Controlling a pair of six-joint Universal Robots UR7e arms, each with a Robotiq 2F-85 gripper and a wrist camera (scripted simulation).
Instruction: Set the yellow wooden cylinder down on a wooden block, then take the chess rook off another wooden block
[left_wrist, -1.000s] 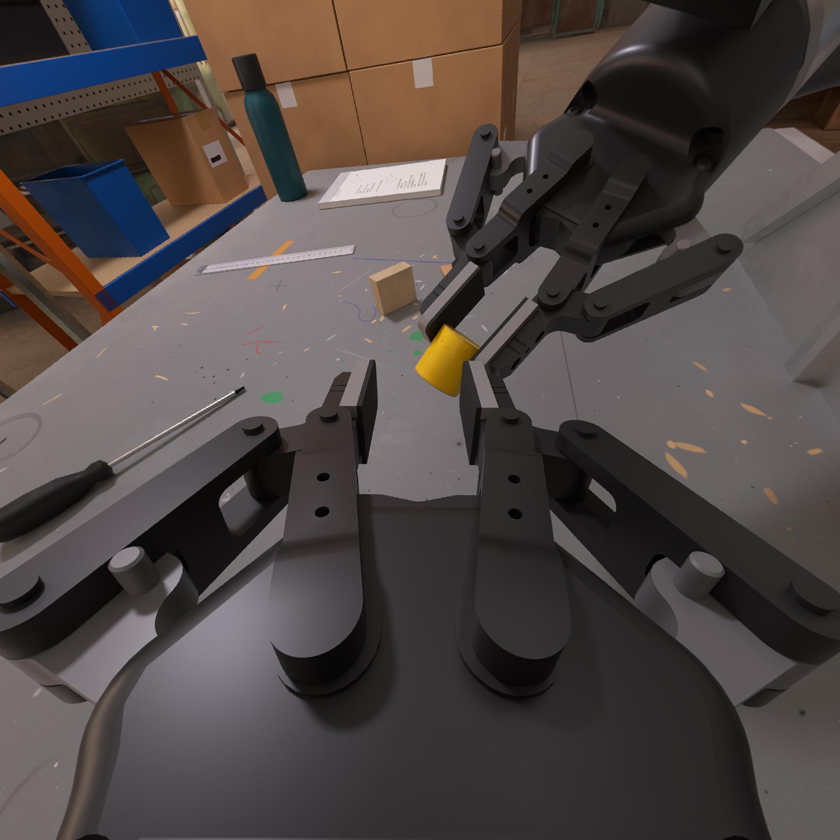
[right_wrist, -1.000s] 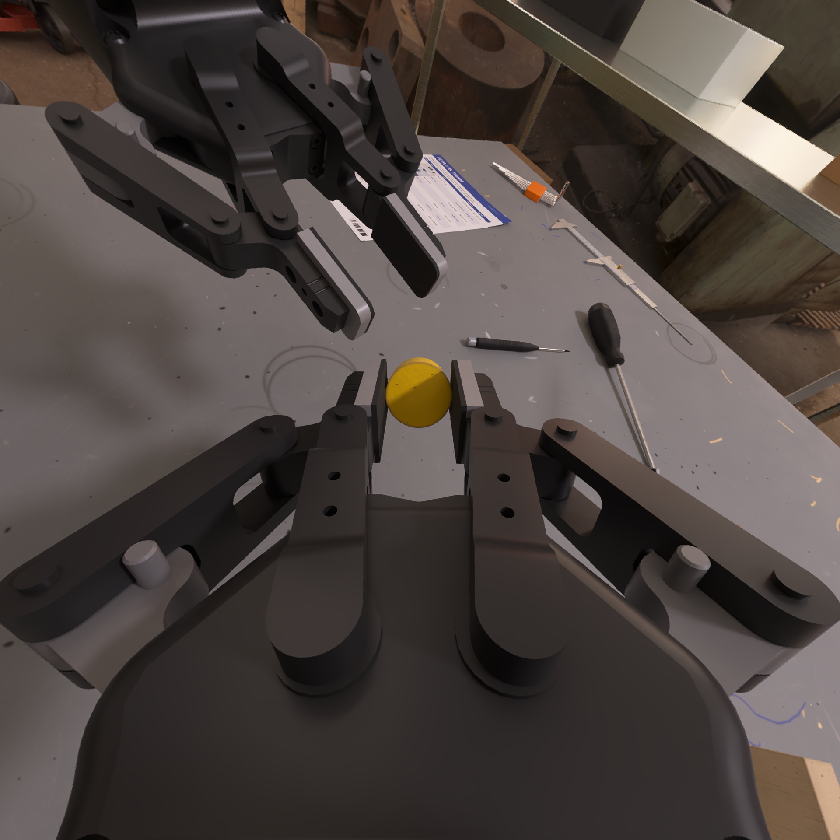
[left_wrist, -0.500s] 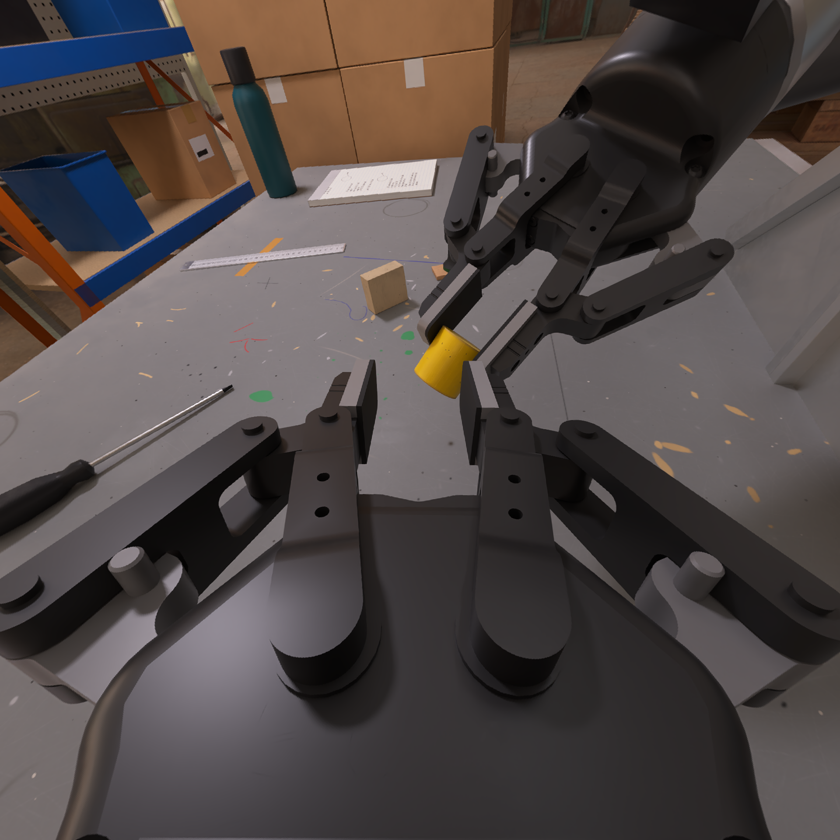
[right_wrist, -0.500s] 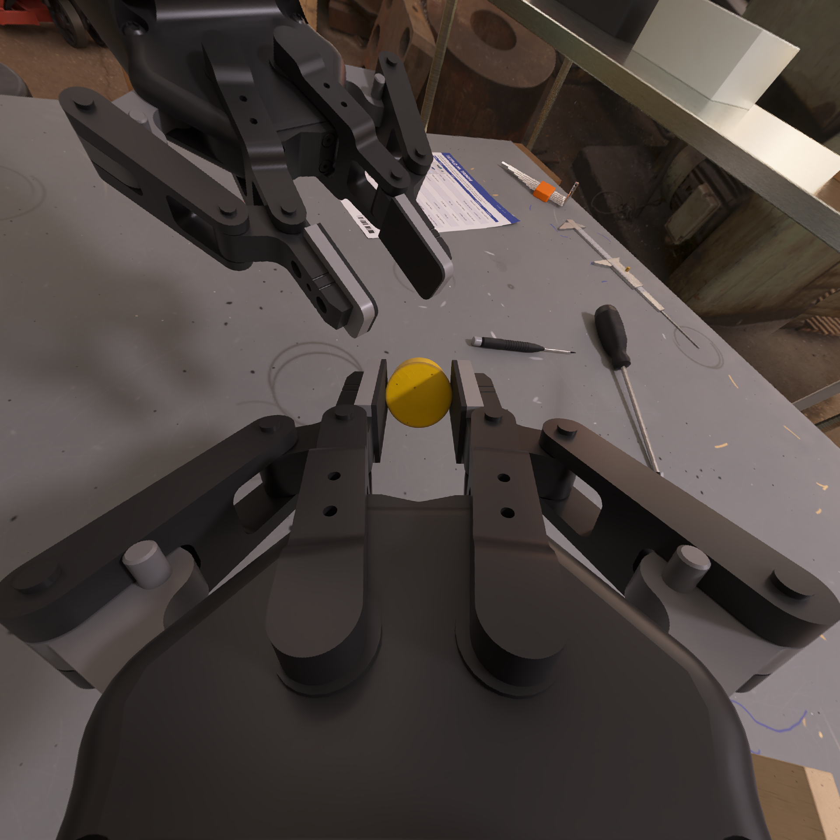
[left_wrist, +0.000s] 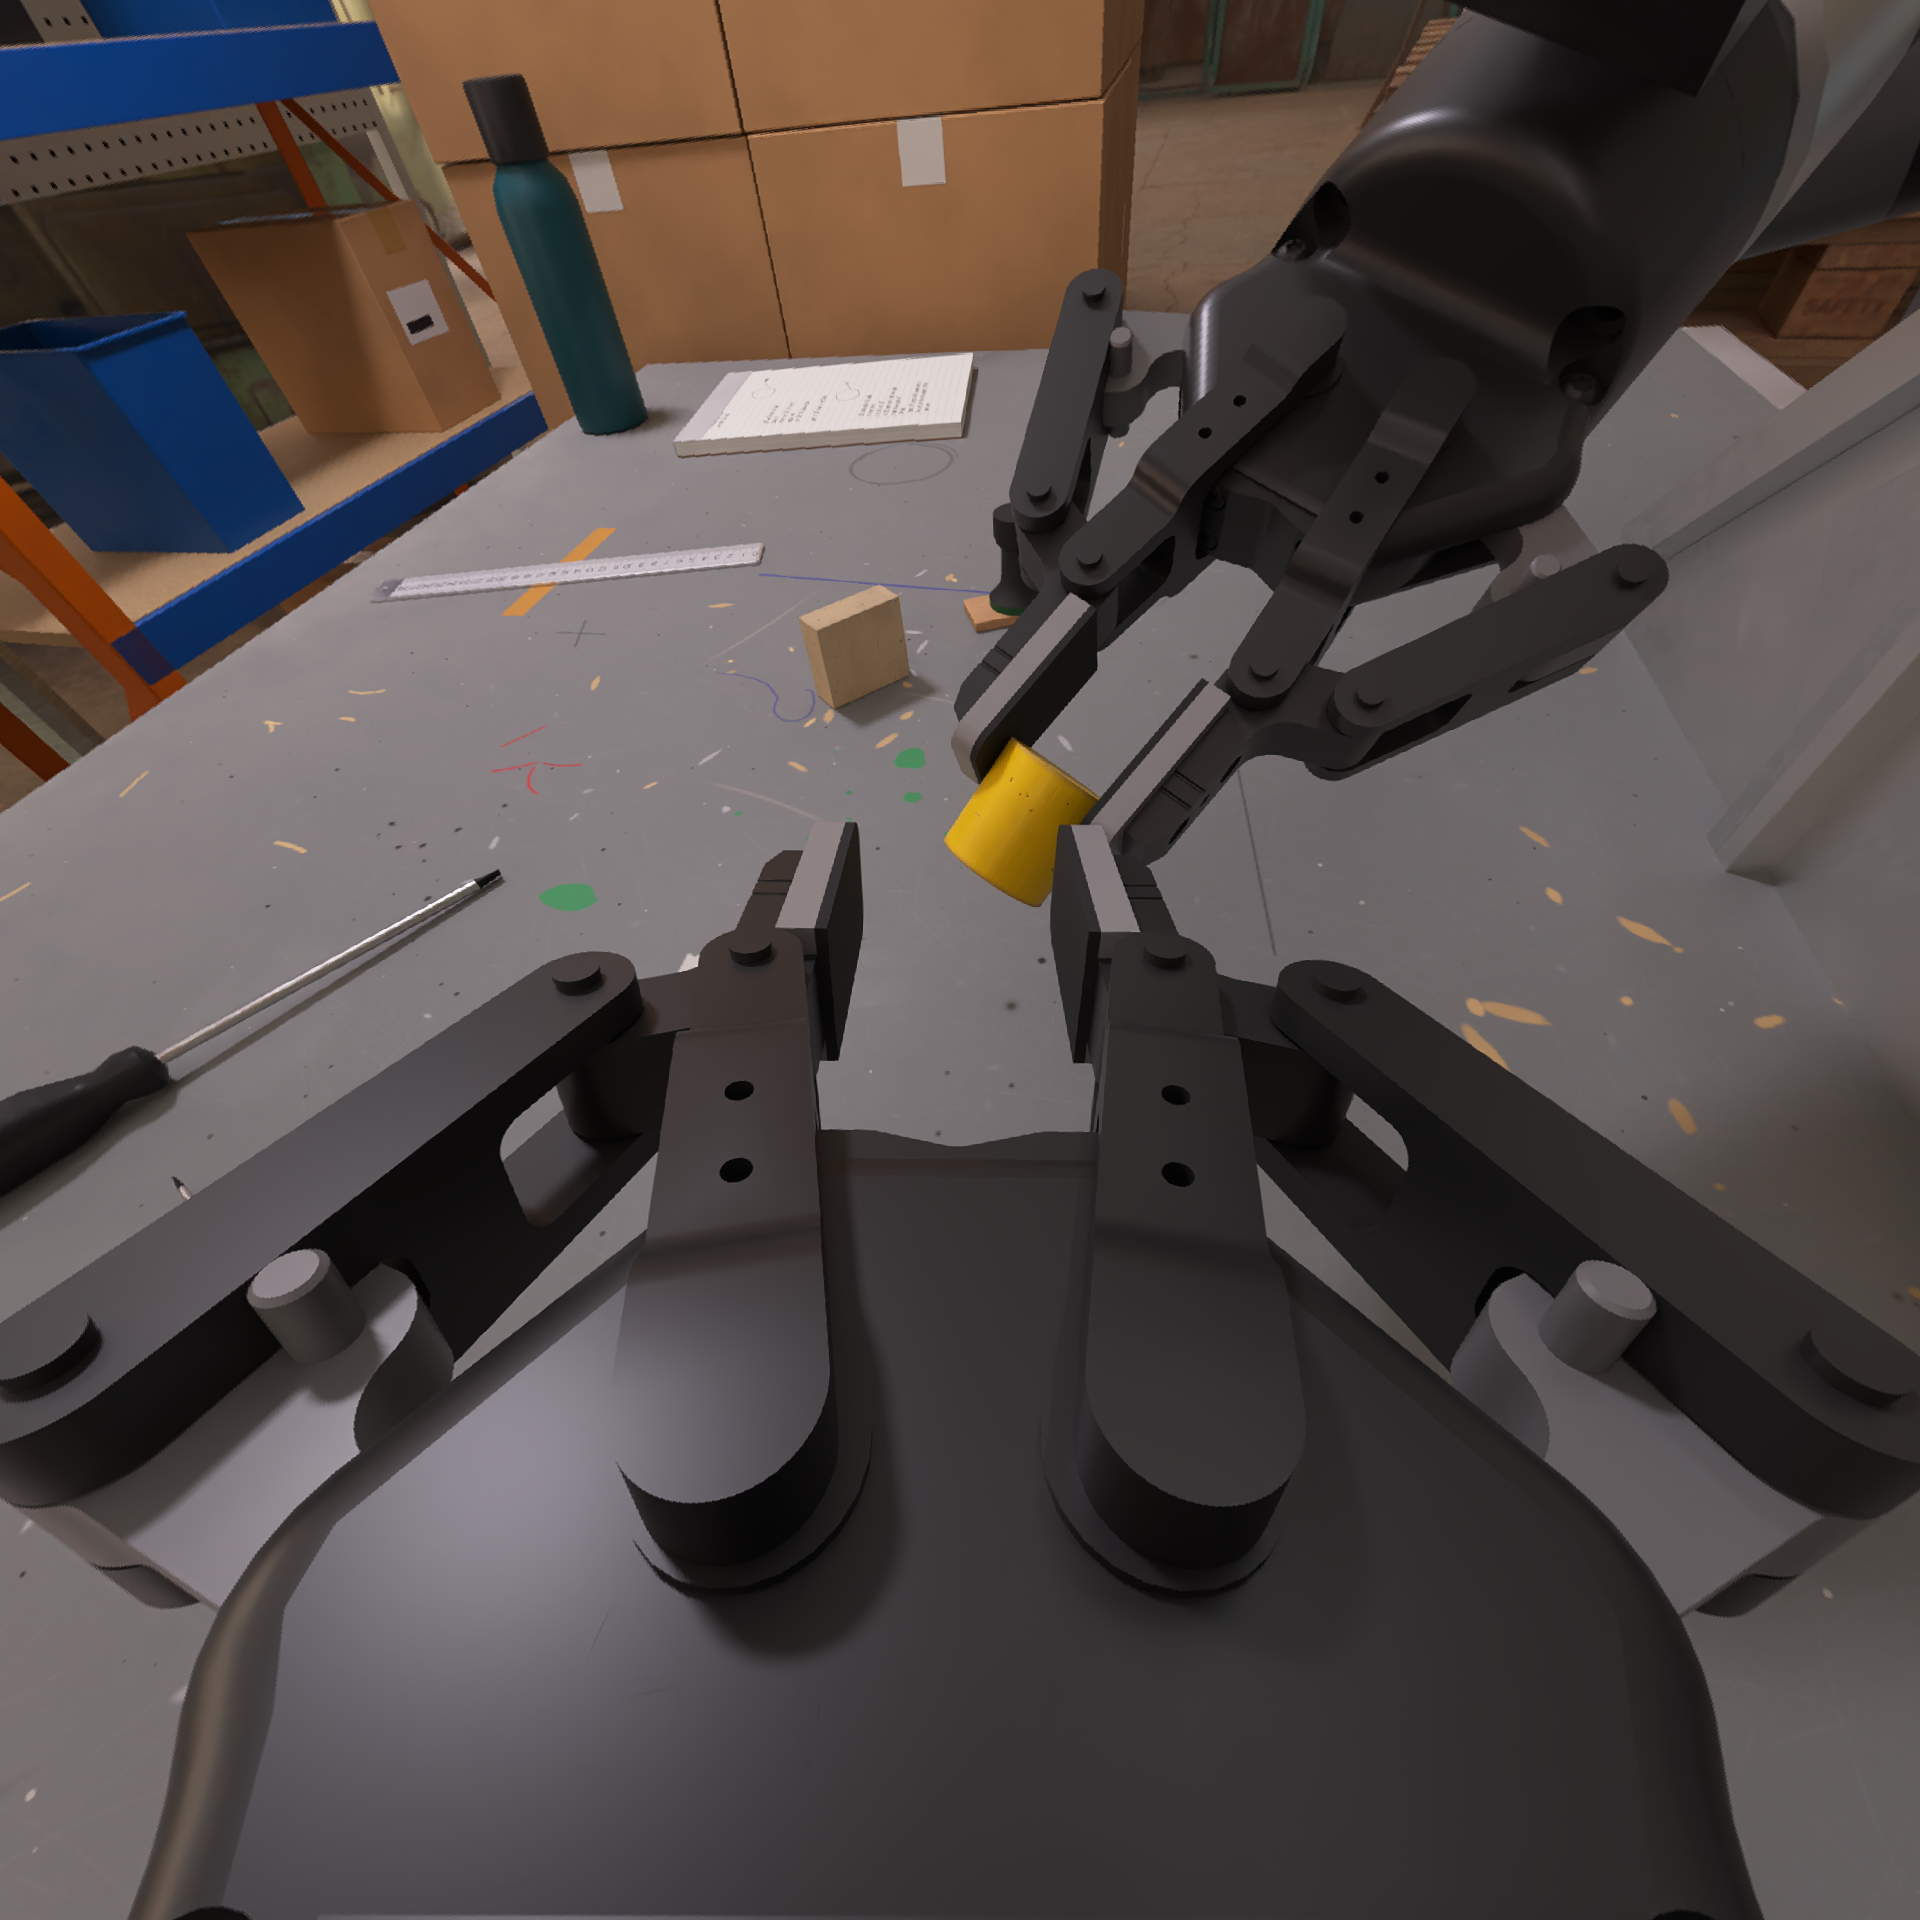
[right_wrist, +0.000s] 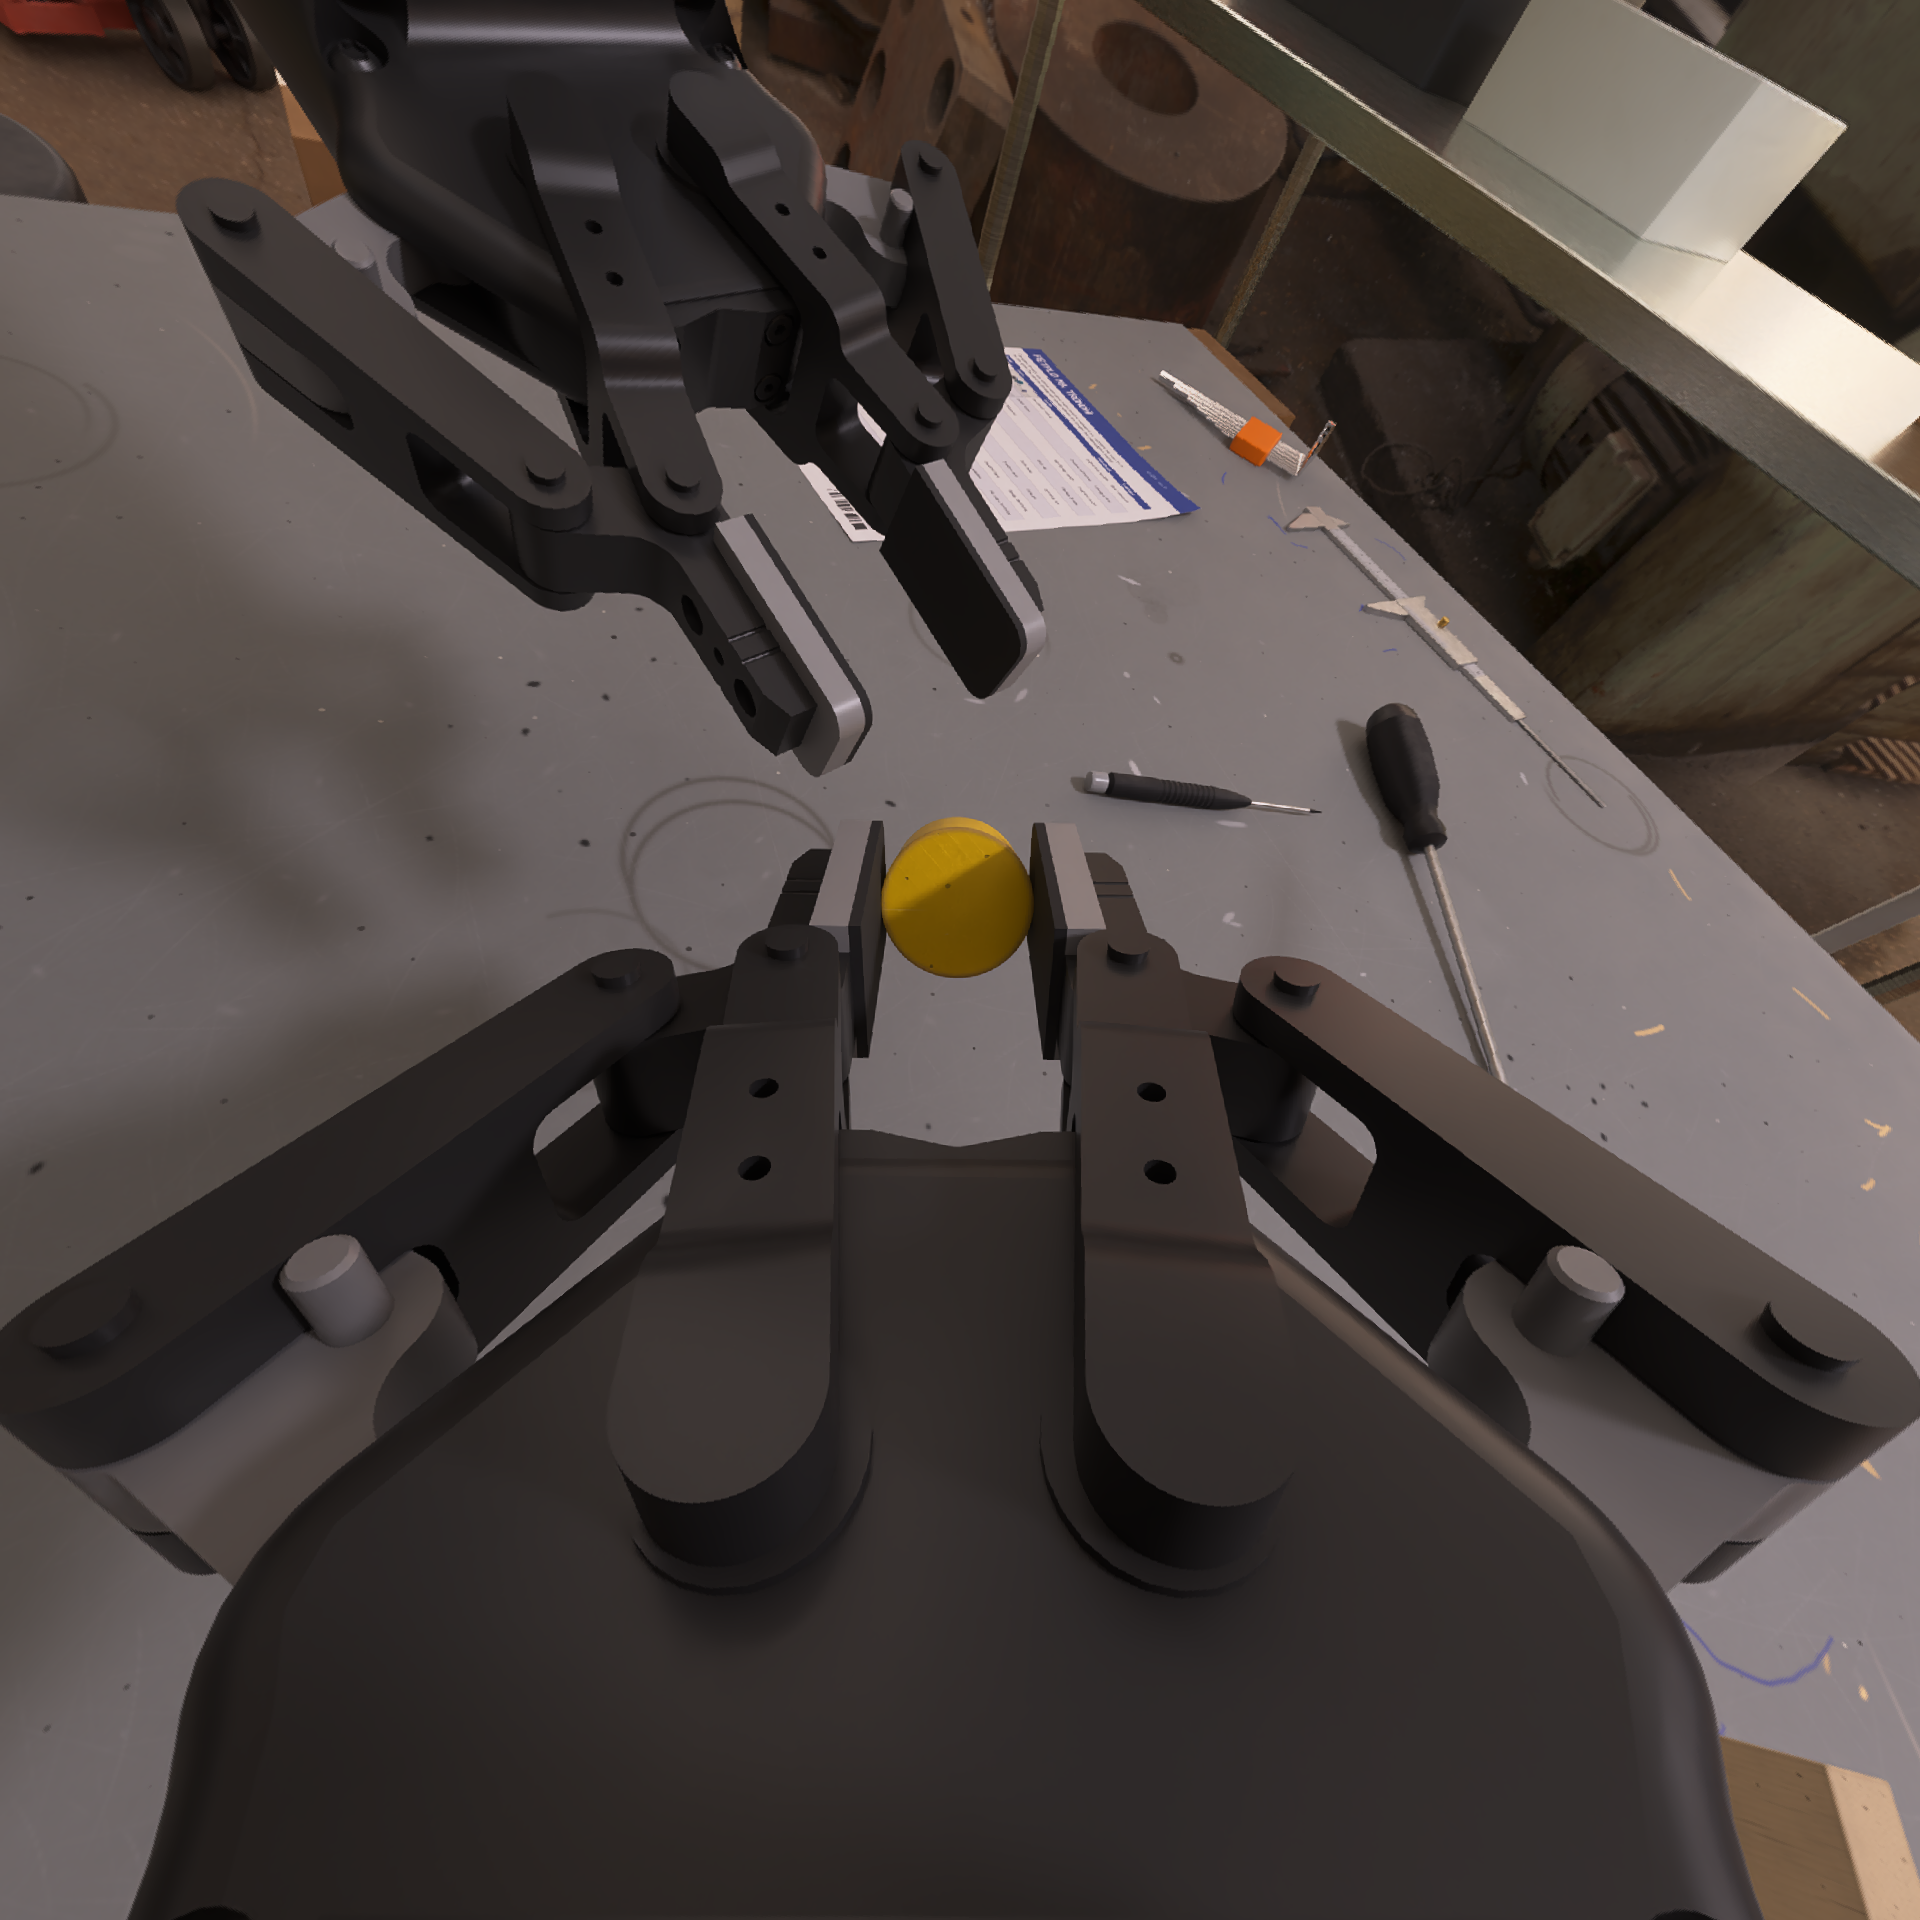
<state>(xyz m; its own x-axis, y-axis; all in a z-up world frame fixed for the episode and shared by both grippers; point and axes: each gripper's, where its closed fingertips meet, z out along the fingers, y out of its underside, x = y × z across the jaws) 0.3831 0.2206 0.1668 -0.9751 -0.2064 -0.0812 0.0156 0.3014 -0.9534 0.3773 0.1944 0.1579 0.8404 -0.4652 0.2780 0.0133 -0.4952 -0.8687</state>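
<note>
My right gripper (right_wrist: 956, 914) is shut on the yellow wooden cylinder (right_wrist: 956, 899) and holds it above the grey table (right_wrist: 312, 831). In the left wrist view the cylinder (left_wrist: 1023, 821) sticks out of the right gripper (left_wrist: 1039, 800), just ahead of my right fingertip. My left gripper (left_wrist: 956, 914) is open and empty; it also shows in the right wrist view (right_wrist: 904, 691), above and beyond the cylinder. A pale wooden block (left_wrist: 857, 644) lies on the table further on. A second, flat wooden block (left_wrist: 985, 615) bears a dark piece (left_wrist: 1003, 594), mostly hidden behind the right gripper.
On the left side lie a black screwdriver (left_wrist: 83, 1091), a steel ruler (left_wrist: 571, 571), a notepad (left_wrist: 831, 405) and a teal bottle (left_wrist: 561, 260). On the other side lie a small screwdriver (right_wrist: 1174, 795), a large screwdriver (right_wrist: 1408, 769), a caliper (right_wrist: 1423, 613) and a printed sheet (right_wrist: 1081, 447).
The right gripper still holds the cylinder, unchanged. In the left wrist view the table and its objects have shifted slightly left. In the right wrist view the left gripper has drifted slightly right.
</note>
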